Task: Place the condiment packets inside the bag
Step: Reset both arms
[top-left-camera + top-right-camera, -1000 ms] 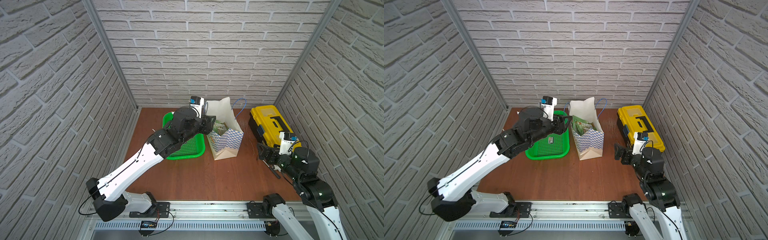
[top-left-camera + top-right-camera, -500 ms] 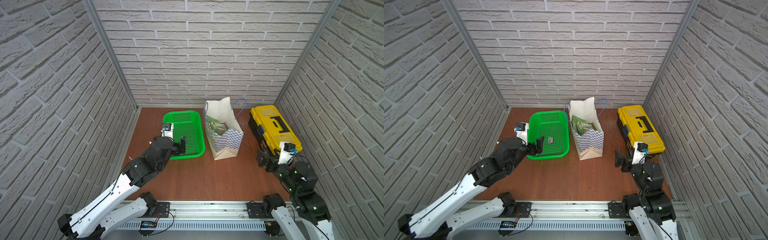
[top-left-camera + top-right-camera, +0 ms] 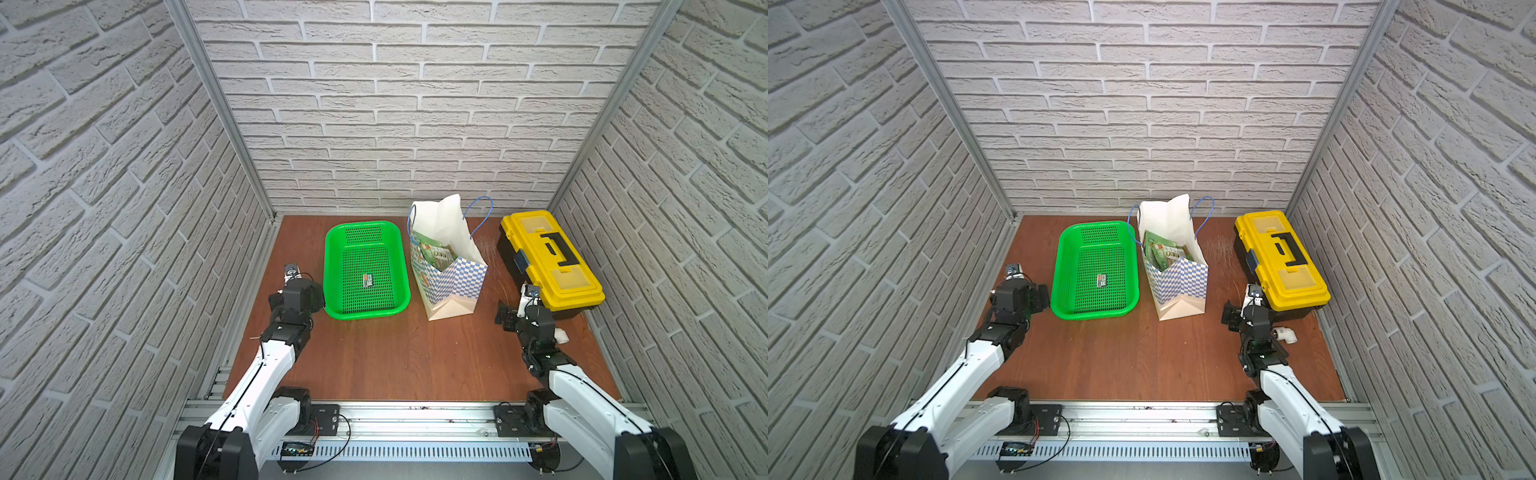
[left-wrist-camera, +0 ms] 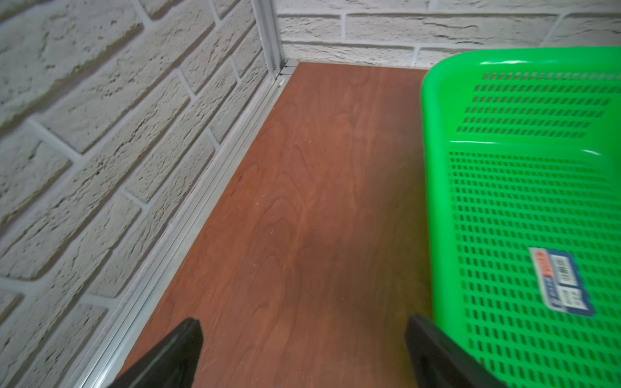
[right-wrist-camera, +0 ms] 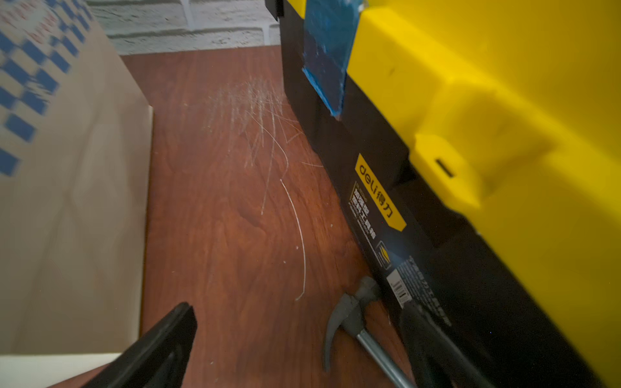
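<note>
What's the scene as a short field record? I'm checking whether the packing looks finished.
bag: upright, between basket and toolbox
packets: green ones show in the bag's open top
basket: no packets; only a barcode sticker on its floor
toolbox: lid shut
hammer: lying beside the toolbox
left gripper: open, empty, beside the basket
right gripper: open, empty, low between bag and toolbox
</note>
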